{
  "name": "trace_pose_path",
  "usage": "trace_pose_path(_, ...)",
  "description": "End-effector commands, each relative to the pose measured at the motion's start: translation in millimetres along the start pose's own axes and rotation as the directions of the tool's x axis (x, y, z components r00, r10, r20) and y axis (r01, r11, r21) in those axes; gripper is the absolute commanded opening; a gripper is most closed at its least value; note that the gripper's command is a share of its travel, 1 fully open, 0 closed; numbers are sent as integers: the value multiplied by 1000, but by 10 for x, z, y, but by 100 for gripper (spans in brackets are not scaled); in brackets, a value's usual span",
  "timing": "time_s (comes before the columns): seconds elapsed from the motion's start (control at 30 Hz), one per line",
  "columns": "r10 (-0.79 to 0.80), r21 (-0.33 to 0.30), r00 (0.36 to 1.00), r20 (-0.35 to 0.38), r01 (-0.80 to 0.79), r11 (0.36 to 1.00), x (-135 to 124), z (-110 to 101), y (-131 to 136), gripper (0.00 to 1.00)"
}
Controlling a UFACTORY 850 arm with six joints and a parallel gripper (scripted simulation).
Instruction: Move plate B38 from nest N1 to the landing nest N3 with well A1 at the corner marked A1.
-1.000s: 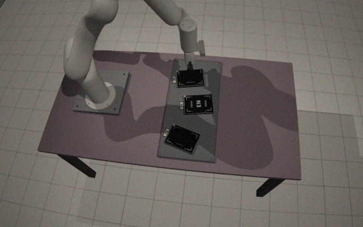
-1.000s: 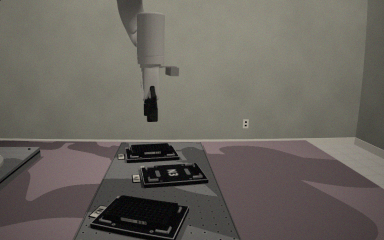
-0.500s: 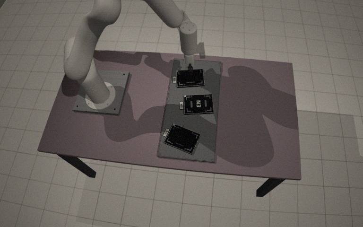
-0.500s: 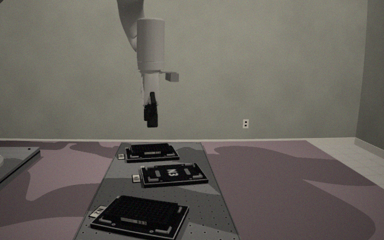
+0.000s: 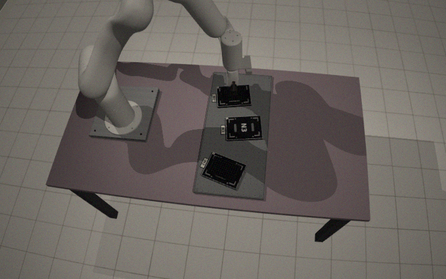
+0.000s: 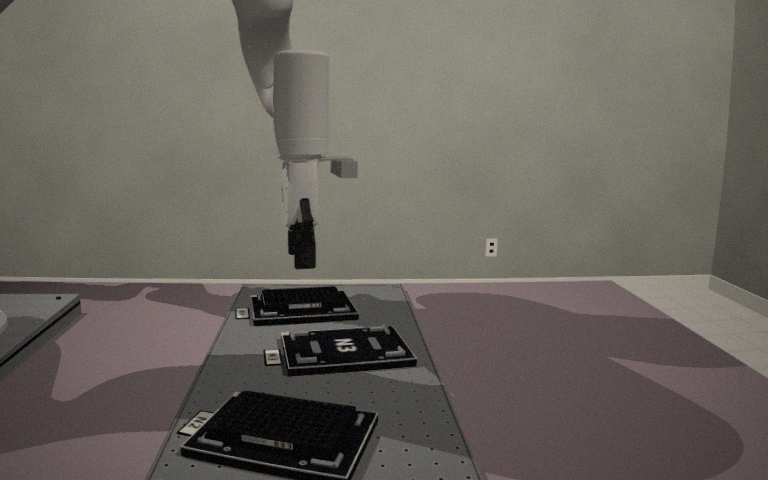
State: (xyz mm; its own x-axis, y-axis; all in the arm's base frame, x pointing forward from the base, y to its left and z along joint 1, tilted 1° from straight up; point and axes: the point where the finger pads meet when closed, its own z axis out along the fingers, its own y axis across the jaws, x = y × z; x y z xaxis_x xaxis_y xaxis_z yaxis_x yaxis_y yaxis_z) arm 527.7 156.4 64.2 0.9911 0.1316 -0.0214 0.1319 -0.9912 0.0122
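A black well plate (image 5: 233, 95) sits on the far nest of the grey deck; it also shows in the exterior view (image 6: 303, 301). Its label and the nest's sign are too small to read. Nest N3 (image 5: 243, 127) in the middle holds nothing, and its name and corner locators show (image 6: 346, 348). A second black plate (image 5: 223, 170) sits on the near, turned nest beside the N2 sign (image 6: 197, 421). My gripper (image 6: 303, 257) (image 5: 233, 88) is open and empty. It hangs well above the far plate, pointing straight down.
The grey perforated deck (image 5: 233, 138) lies along the middle of the purple table. The robot's base plate (image 5: 123, 113) is at the left. Small white signs sit left of each nest.
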Motion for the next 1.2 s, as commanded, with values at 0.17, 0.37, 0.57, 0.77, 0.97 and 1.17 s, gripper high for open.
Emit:
trace_pose_path(0.17,0,0,1000,-2,0,1000,9,137,-2,100)
trace_pose_path(0.37,0,0,1000,-2,0,1000,9,203,-2,100)
trace_pose_path(0.57,0,0,1000,-2,0,1000,9,303,-2,100)
trace_pose_path(0.77,0,0,1000,-2,0,1000,9,403,-2,100)
trace_pose_path(0.97,0,0,1000,-2,0,1000,9,421,-2,100)
trace_pose_path(1.17,0,0,1000,-2,0,1000,9,421,-2,100)
